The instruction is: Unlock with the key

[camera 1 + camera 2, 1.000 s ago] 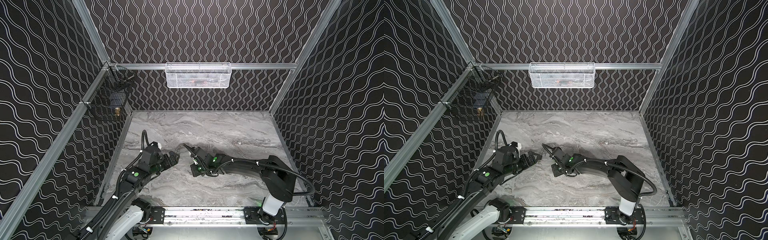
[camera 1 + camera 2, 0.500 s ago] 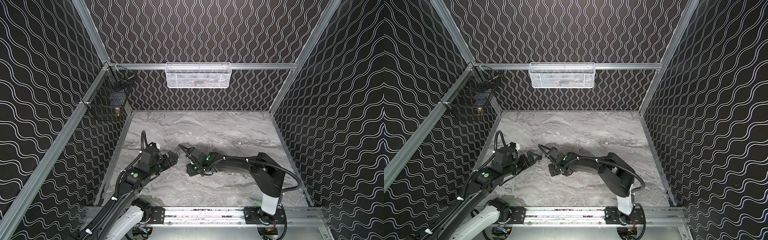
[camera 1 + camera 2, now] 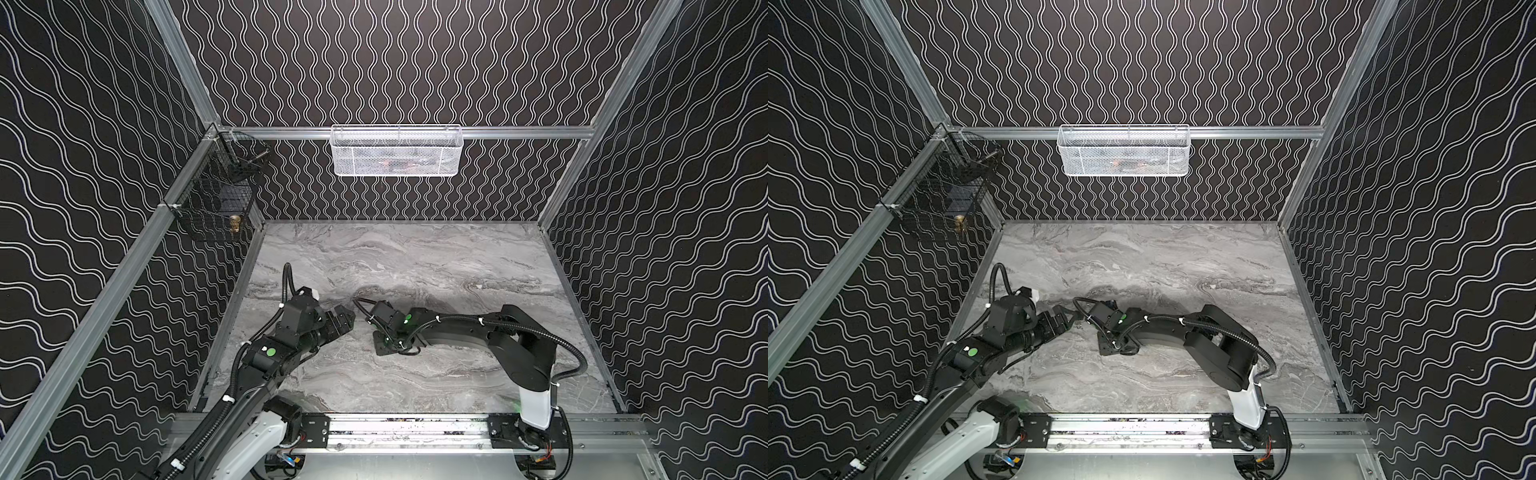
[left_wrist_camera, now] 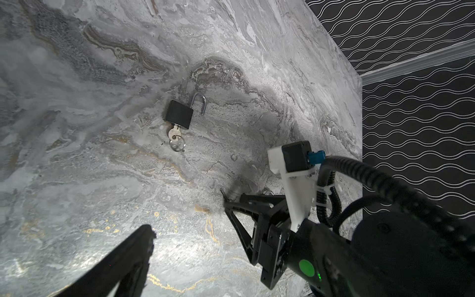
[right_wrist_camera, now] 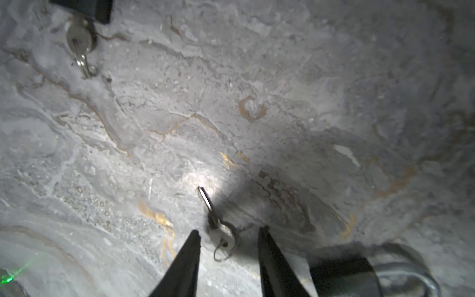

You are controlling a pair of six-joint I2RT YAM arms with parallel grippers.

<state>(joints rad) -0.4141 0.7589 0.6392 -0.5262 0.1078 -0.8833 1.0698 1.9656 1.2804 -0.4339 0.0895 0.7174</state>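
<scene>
In the right wrist view a loose silver key (image 5: 205, 200) on a small ring lies on the marble table, its head between the fingertips of my right gripper (image 5: 229, 229). The jaws are open, with a gap on each side of the key. A black padlock (image 5: 344, 275) with a silver shackle (image 5: 408, 272) lies just beside that gripper. The left wrist view shows another black padlock (image 4: 179, 114) further off, its shackle (image 4: 201, 102) swung open and a key (image 4: 174, 132) in its keyhole. My left gripper (image 3: 343, 322) hangs open and empty above the table, facing the right gripper (image 3: 380, 343).
The marble table (image 3: 436, 257) is walled in by black wavy-patterned panels. A white mesh basket (image 3: 397, 151) hangs on the back rail. A black wire basket (image 3: 216, 203) holding a brass piece (image 3: 235, 224) hangs at the back left corner. Both arms lie low near the table's middle.
My right gripper has come down a little, toward the table, and its jaws have gone from shut to open. The left arm has not moved.
</scene>
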